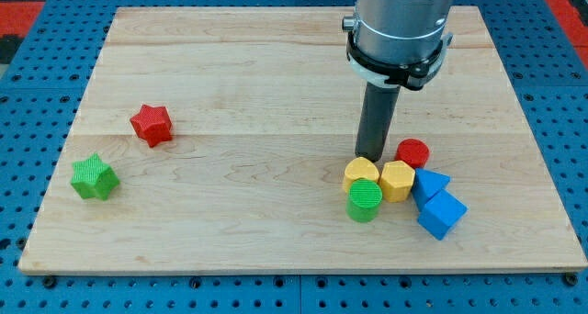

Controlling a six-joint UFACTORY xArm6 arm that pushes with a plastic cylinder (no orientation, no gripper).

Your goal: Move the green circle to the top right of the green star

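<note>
The green circle [365,201] sits in a cluster of blocks at the view's lower right, just below a yellow heart-like block [361,173]. The green star [94,177] lies far off at the view's left edge of the board. My tip [371,157] stands just above the yellow heart-like block, at the top of the cluster, a short way above the green circle and apart from it.
A red star [152,124] lies up and right of the green star. A yellow hexagon [397,180], a red circle [412,153], a blue triangle [430,183] and a blue block [442,213] crowd the green circle's right. The wooden board [230,66] is edged by a blue pegboard.
</note>
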